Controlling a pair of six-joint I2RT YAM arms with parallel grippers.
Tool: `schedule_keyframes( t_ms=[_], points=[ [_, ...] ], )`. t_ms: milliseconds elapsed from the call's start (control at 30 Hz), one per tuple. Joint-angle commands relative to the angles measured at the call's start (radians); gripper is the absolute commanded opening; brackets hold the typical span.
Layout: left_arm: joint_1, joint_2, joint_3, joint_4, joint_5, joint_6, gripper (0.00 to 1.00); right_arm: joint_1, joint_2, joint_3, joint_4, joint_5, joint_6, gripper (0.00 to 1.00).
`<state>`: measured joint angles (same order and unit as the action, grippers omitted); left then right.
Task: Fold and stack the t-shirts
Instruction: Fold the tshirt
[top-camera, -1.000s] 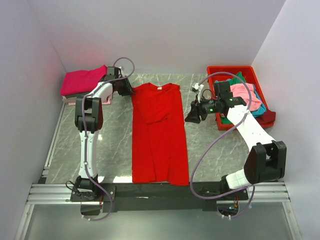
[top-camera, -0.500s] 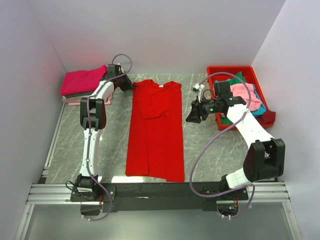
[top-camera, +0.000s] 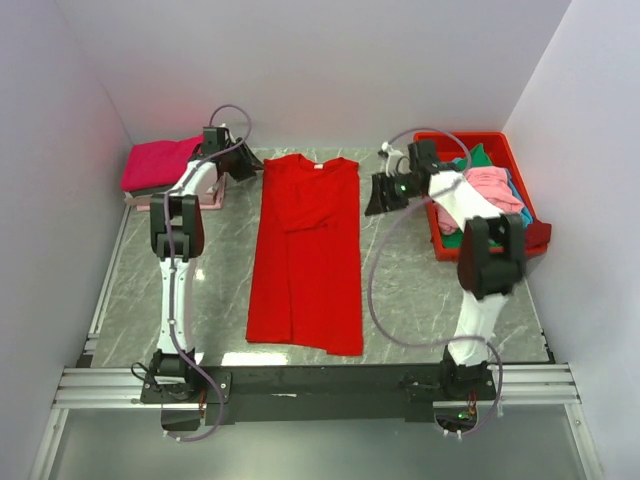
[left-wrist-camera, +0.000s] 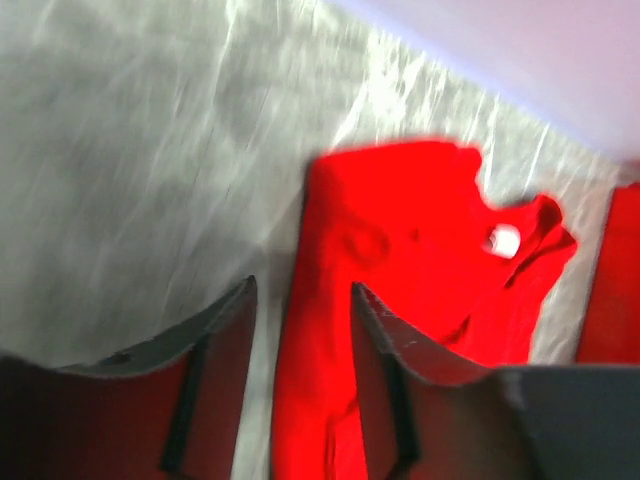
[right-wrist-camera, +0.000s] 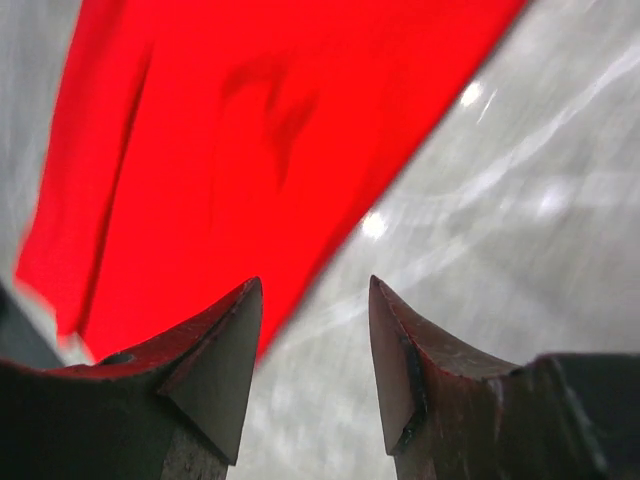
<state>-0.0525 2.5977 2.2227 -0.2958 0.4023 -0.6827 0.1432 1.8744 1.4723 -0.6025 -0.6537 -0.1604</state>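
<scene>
A large bright red t-shirt lies flat and lengthwise on the marble table, collar at the far end, with one sleeve folded in over the chest. My left gripper is open just off its far left shoulder. In the left wrist view the shirt's edge lies below the parted left gripper. My right gripper is open and empty, low over bare table just right of the shirt. In the right wrist view the right gripper hangs beside the shirt.
A folded magenta t-shirt tops a small stack at the back left. A red plastic bin at the back right holds pink, green and teal shirts. Walls close in on the left, far and right sides.
The red shirt has slid left and lies straighter. My left gripper has moved toward the far left, off the shoulder. My right gripper has swung toward the far end of the table.
</scene>
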Motion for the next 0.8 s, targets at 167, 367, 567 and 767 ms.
schedule_keyframes(
  t_ms=[167,367,567,767],
  points=[
    [0.003,-0.719,-0.549,0.083,-0.206,0.25,0.6,0.074,0.192,0.265,-0.168,-0.064,-0.143,0.52],
    [0.014,-1.198,-1.05,0.172,-0.169,0.135,0.99,0.176,-0.241,-0.105,0.053,0.028,-0.388,0.54],
    [0.045,-1.398,-1.323,0.0,0.162,-0.069,0.87,0.249,-0.711,-0.608,0.453,0.04,-0.519,0.88],
    [-0.105,-1.715,-1.622,-0.166,0.014,-0.351,0.8,0.467,-0.704,-0.553,0.039,0.027,-0.607,0.8]
  ],
)
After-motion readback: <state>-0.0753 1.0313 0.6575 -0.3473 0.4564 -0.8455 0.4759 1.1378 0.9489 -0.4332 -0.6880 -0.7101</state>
